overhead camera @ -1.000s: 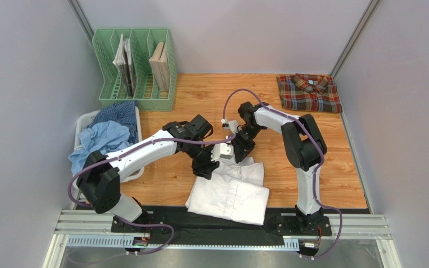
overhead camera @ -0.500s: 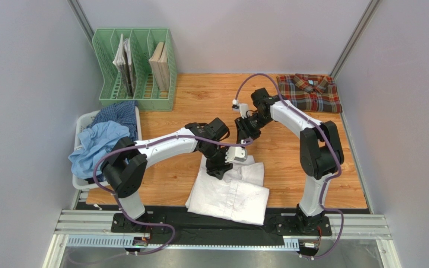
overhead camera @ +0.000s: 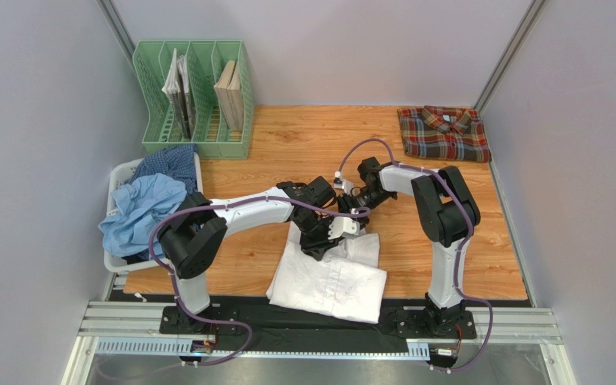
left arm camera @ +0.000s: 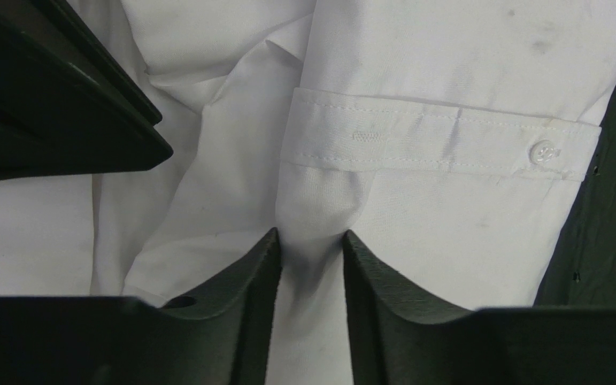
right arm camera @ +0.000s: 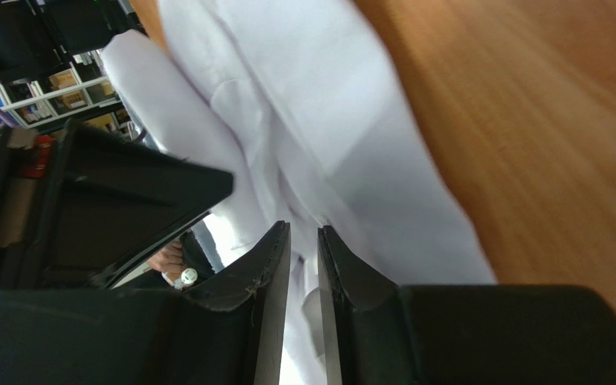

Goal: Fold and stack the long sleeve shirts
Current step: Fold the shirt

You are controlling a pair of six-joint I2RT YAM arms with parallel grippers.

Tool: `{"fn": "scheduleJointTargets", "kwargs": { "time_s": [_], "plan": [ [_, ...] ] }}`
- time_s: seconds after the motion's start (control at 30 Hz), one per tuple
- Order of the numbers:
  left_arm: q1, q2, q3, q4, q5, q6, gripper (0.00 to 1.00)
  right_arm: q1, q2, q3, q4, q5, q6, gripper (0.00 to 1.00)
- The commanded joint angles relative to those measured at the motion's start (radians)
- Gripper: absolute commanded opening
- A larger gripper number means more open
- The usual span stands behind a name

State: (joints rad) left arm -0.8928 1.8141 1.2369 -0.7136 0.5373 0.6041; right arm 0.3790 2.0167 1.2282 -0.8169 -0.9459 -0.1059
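From above, the white shirt lies folded at six o'clock on the table. In its own wrist view, the left gripper pinches the cloth just below the cuff. In the blurred right wrist view, the right gripper seems clamped on that shirt too.

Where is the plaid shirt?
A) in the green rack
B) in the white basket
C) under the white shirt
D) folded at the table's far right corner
D: the plaid shirt lies folded at the far right corner of the table, apart from the white shirt.
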Motion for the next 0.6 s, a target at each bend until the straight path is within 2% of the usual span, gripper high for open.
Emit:
{"fn": "scheduleJointTargets", "kwargs": {
  "time_s": [0.0, 0.03, 0.1, 0.13, 0.37, 0.57],
  "plan": [
    [-0.001, -0.013, -0.010, 0.016, 0.026, -0.009, 0.29, 0.003, 0.057, 0.028, 0.050, -0.025, -0.029, 0.24],
    [-0.001, -0.018, -0.010, 0.014, 0.032, -0.009, 0.18, 0.003, 0.063, 0.024, 0.056, -0.019, -0.031, 0.24],
    [-0.001, -0.038, -0.007, 0.002, 0.050, -0.015, 0.08, 0.004, 0.074, 0.019, 0.065, -0.008, -0.034, 0.24],
    [-0.003, -0.047, -0.005, -0.001, 0.055, -0.021, 0.00, 0.003, 0.077, 0.017, 0.067, 0.001, -0.038, 0.24],
    [0.032, -0.120, 0.028, 0.003, 0.058, -0.050, 0.00, 0.001, 0.094, 0.011, 0.055, 0.001, -0.070, 0.24],
    [0.086, -0.119, 0.035, 0.060, 0.020, -0.070, 0.00, 0.001, 0.099, 0.008, 0.039, 0.003, -0.090, 0.24]
  ]
}}
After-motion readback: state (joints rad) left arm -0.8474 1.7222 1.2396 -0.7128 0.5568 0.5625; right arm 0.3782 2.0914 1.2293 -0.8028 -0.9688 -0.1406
